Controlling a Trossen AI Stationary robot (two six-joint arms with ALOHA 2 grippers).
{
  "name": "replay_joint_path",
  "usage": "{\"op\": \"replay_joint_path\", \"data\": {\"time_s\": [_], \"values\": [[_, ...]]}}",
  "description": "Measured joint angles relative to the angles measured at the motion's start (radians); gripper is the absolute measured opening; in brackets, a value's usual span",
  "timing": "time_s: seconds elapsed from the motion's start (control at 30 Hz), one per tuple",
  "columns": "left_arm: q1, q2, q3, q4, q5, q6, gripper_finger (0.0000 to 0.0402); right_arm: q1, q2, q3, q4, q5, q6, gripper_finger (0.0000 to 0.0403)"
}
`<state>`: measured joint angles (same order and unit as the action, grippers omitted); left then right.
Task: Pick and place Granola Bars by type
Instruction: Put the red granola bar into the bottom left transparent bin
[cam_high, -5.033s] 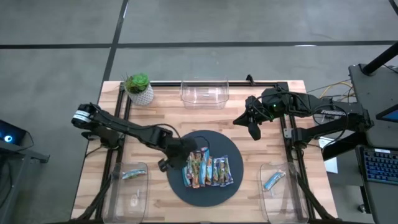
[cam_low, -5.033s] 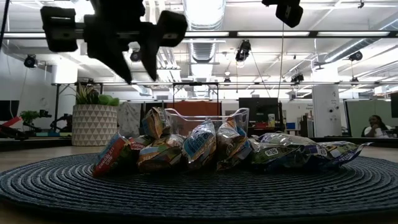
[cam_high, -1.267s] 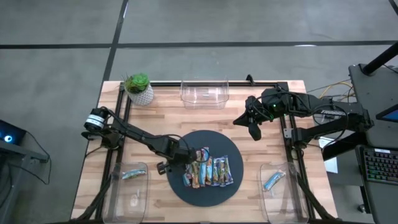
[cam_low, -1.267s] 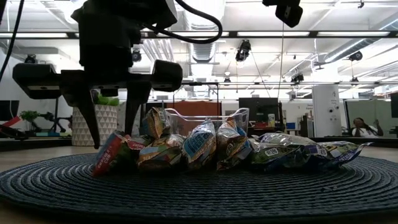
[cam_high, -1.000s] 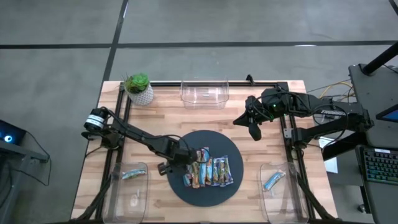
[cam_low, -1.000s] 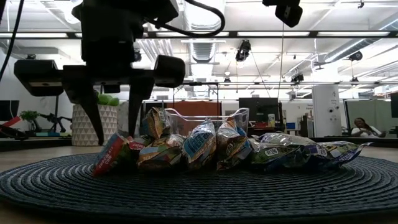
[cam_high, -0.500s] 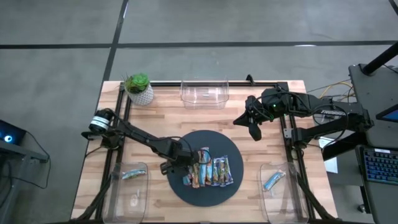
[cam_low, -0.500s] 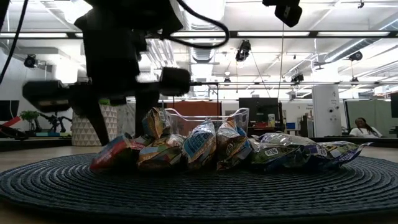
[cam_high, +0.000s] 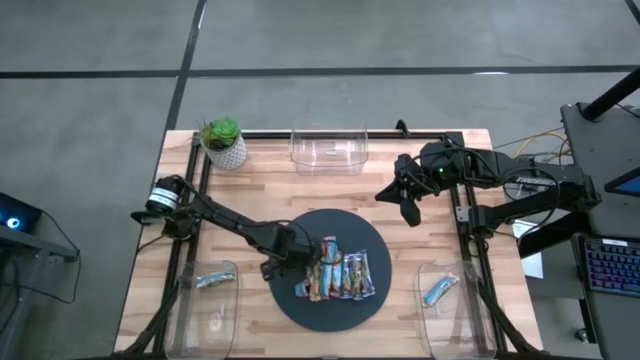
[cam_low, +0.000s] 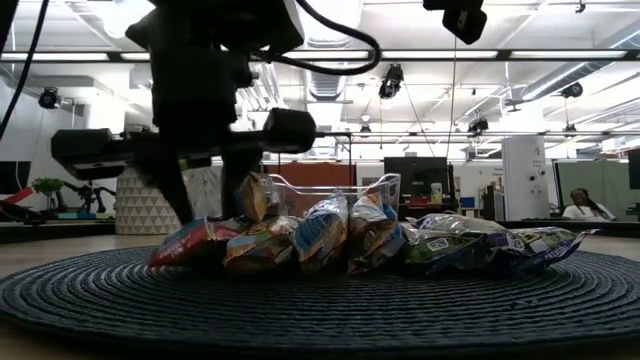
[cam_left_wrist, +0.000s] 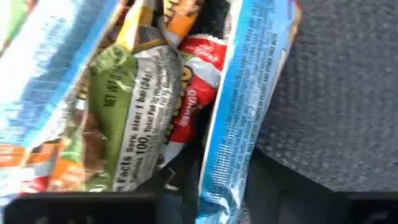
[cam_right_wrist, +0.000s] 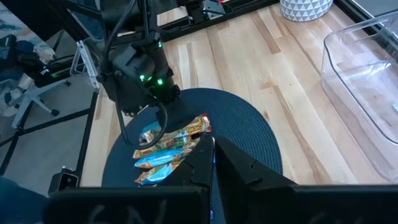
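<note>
Several granola bars (cam_high: 335, 275) lie side by side on the dark round mat (cam_high: 350, 230). My left gripper (cam_high: 297, 263) is open and low over the left end of the row. In the low view its fingers (cam_low: 186, 205) come down on either side of the leftmost bar (cam_low: 195, 243). That bar has a blue wrapper (cam_left_wrist: 244, 106) and leans on its green neighbour (cam_left_wrist: 130, 124). My right gripper (cam_high: 408, 207) waits shut, high over the table's far right part. My left gripper comes from above, pointing down, with one finger on each side of the leftmost bar's end (cam_left_wrist: 217, 199). The bar lies tilted on the mat, propped against the bar beside it. Whether both fingers touch the wrapper cannot be told.
A clear bin (cam_high: 328, 150) stands at the far edge, next to a potted plant (cam_high: 224, 143). The near left bin (cam_high: 205, 305) holds one bar (cam_high: 212, 281). The near right bin (cam_high: 447, 305) holds a blue bar (cam_high: 438, 290). Bare wood lies around the mat.
My left gripper has moved down onto the left end of the row. The leftmost bar, which stood steeply on its edge, has tipped flatter against its neighbour. The right arm has kept still.
</note>
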<state>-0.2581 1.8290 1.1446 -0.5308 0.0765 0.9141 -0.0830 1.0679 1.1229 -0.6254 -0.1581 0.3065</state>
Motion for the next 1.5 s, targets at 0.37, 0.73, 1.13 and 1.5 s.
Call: {"op": "replay_joint_path", "data": {"time_s": [0.37,0.73,1.13,1.5], "values": [[0.0,0.0,0.077,-0.097,-0.055,-0.025,0.0048,0.0,0.0,0.0,0.0,0.0,-0.018,0.0008],[0.001,0.0,0.288,-0.417,-0.062,-0.101,0.0048,0.0,0.0,0.0,0.001,0.0,-0.039,0.0008],[-0.012,0.0,0.482,-0.639,-0.064,-0.327,0.0048,0.0,0.0,0.0,0.002,0.0,-0.06,0.0008],[-0.073,0.0,0.522,-0.847,-0.057,-0.514,0.0045,0.0,0.0,0.0,0.002,0.0,-0.098,0.0008]]}}
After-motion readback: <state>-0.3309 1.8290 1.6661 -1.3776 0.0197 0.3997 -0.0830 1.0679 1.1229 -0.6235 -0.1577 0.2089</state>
